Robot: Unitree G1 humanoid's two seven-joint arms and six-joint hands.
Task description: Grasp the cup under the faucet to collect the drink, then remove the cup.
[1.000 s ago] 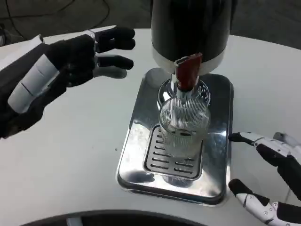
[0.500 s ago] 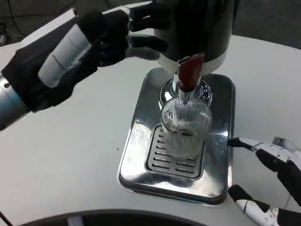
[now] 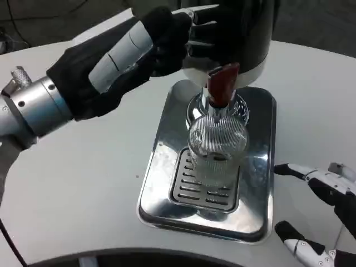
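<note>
A clear ribbed glass cup (image 3: 217, 149) stands upright on the slotted grate of the steel drip tray (image 3: 161, 194), directly under the faucet with its red lever (image 3: 222, 84). Behind it rises the black dispenser body (image 3: 245, 28) with a white band. My left hand (image 3: 167, 41) in a black glove reaches across the dispenser's left front, just above and left of the red lever, with its fingers extended; whether they touch the body is unclear. My right hand (image 3: 325, 214) waits open at the tray's right edge, its fingers spread toward the cup and apart from it.
The white round table (image 3: 72, 189) stretches left of the tray. My left forearm (image 3: 39, 105) crosses the upper left. A dark floor with cables lies beyond the table's far edge.
My left hand has swept right and forward from the open table to the dispenser's front near the lever. The right hand has barely shifted. The cup has not moved.
</note>
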